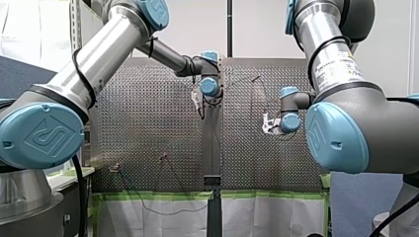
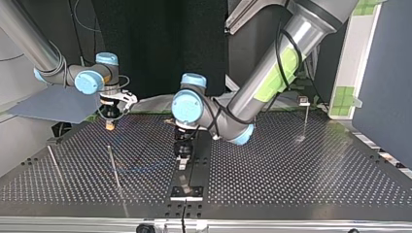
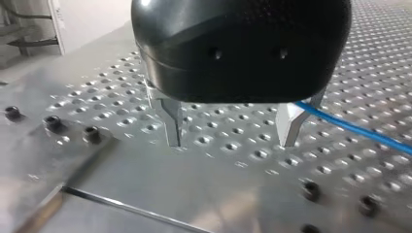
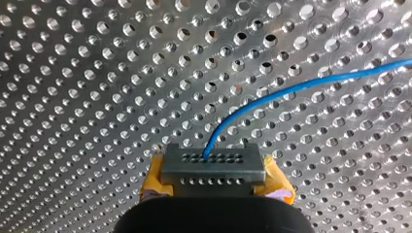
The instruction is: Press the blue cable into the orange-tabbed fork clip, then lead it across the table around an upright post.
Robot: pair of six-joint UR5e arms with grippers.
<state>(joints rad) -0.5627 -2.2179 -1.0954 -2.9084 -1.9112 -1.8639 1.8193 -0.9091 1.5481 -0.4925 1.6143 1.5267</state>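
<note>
Thin blue cable (image 4: 291, 90) being clenched in the right pincer (image 4: 214, 160), left pincer (image 3: 232, 131) being held released; clipping and post-routing apparently outstanding.

Robotics lab, as I read it: my left arm (image 1: 99, 54) and my right arm (image 1: 336, 64), both industrial, reach over a perforated metal counter (image 2: 291, 165) with an upright post (image 2: 114, 167) standing on it. Green tape (image 1: 163, 196) and white sheeting (image 1: 163, 217) at its edge, dark curtain (image 2: 155, 39) behind.

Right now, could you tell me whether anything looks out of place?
Nothing stands out: the blue cable leaves my right gripper in a smooth, unkinked curve, and my left gripper stands open beside it.
</note>
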